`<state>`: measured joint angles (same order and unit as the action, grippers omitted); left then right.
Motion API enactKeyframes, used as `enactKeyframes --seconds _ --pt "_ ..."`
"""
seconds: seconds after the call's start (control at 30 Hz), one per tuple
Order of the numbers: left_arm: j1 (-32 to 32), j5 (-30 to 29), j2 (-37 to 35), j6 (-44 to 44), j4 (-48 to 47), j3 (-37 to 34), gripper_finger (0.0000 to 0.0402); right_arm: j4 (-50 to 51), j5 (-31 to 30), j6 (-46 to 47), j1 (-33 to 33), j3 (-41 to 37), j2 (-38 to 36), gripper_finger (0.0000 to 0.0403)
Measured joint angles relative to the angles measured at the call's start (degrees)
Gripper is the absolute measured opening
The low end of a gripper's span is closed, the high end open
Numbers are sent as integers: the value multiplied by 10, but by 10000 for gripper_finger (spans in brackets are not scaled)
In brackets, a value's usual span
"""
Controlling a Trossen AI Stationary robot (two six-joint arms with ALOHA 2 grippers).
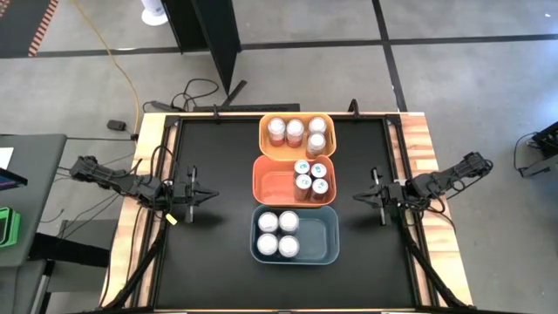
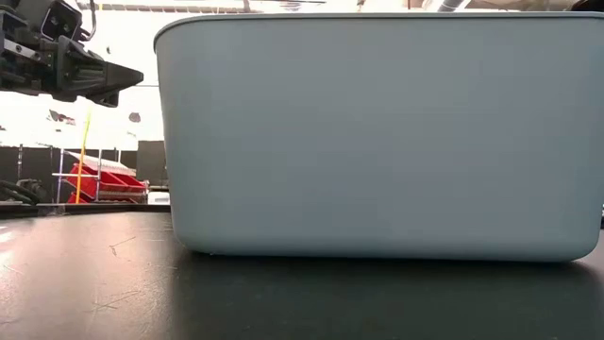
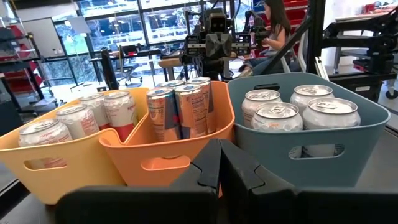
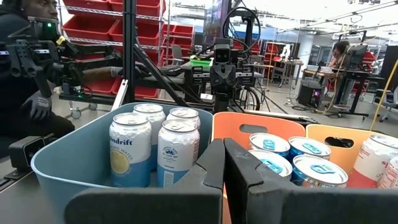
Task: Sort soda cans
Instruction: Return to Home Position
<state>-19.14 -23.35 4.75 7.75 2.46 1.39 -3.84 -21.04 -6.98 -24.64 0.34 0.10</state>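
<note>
Soda cans (image 1: 303,177) are shown sorted into yellow bin (image 1: 261,133), orange bin (image 1: 272,183) and blue bin (image 1: 318,234) on the surface (image 1: 218,262) | the row is flanked by left arm (image 1: 144,186) and right arm (image 1: 427,185), jaws pressed together, empty | withdrawal is best made slowly, clear of rims.

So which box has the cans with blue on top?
The orange bin, the middle one of three. Its cans show blue tops; the others' are plain silver.
</note>
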Motion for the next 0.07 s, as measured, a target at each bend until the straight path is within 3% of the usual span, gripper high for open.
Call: enactKeyframes --seconds 0.07 --pt "0 0 0 0 0 0 0 0 0 0 0 0 0 22"
